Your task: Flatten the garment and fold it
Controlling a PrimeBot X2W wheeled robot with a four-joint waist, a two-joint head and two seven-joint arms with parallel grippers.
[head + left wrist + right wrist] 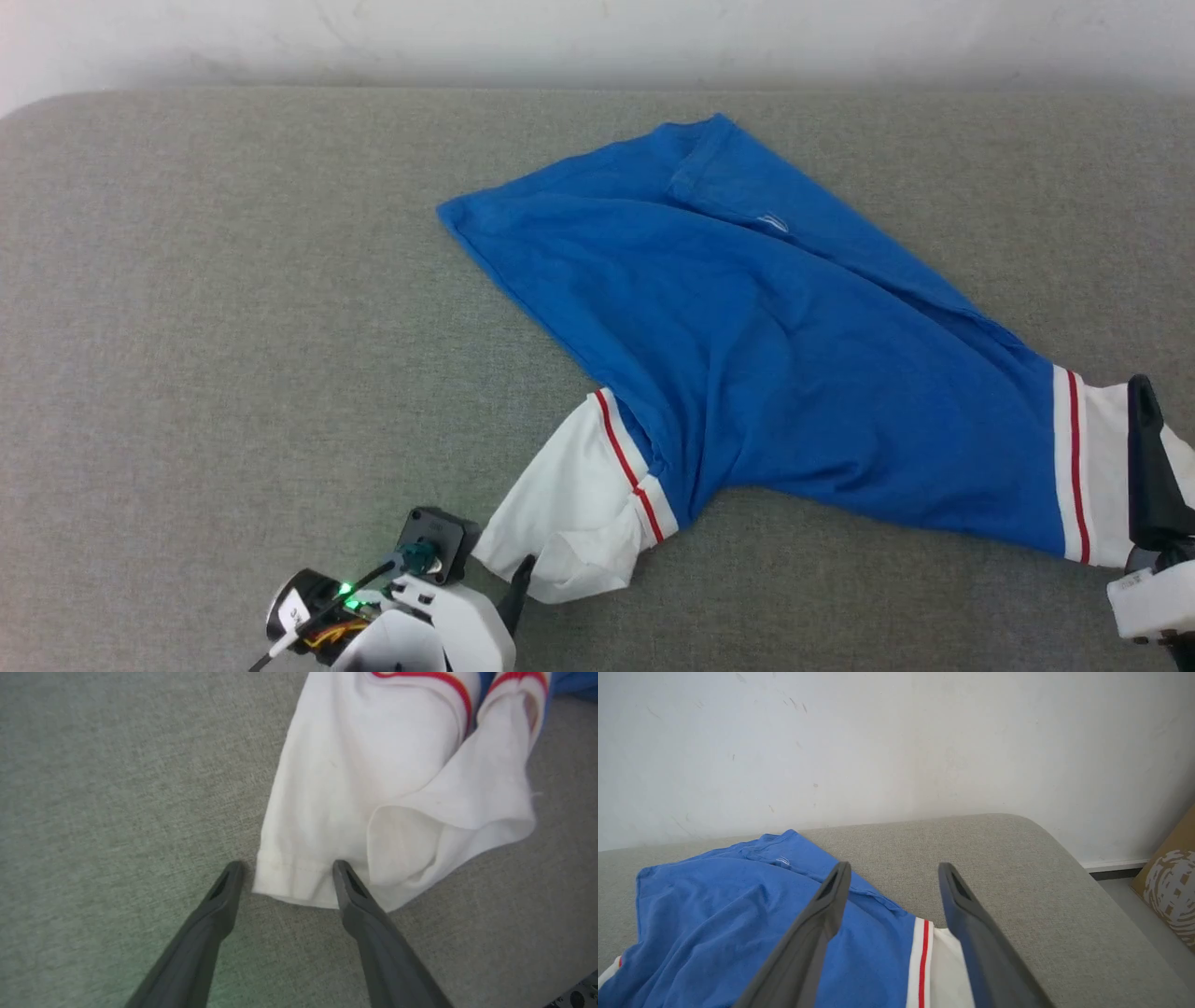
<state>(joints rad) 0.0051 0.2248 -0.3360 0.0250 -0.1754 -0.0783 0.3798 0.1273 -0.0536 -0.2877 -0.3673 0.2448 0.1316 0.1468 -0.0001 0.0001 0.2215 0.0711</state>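
Both spread wide: my left gripper (286, 865) at the garment's (794, 373) sleeve hem, right gripper (894, 865) over the other sleeve.

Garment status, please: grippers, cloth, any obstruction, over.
Left gripper open at white sleeve hem, nothing gripped. Right gripper open over the other sleeve. Garment rumpled, unfolded on grey cushion. Nothing in the way.

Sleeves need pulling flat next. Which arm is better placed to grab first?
Left. The left tool is open with the left sleeve hem between its fingertips. The right tool, also open, points over the right sleeve toward the wall.
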